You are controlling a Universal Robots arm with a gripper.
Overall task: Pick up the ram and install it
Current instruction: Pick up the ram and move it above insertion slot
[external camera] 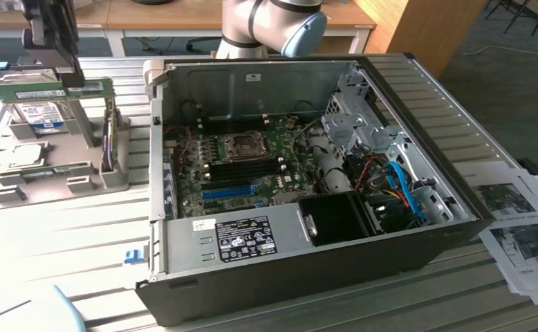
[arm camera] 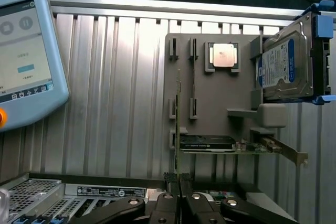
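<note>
Arm (external camera: 247,28): pale grey, rounded tube segments, light blue joint cap (external camera: 302,34). Gripper (arm camera: 178,178) all black: two narrow fingers (arm camera: 169,181) on angled flat links (arm camera: 111,211), round silver screws (arm camera: 168,196) at the pivots, matte finish.

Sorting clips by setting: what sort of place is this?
Probably a robotics lab or workshop set up for PC assembly: an open desktop computer case with its motherboard exposed on a slatted metal table, a grey fixture holding a hard drive and a processor, and a robot teach pendant.
</note>
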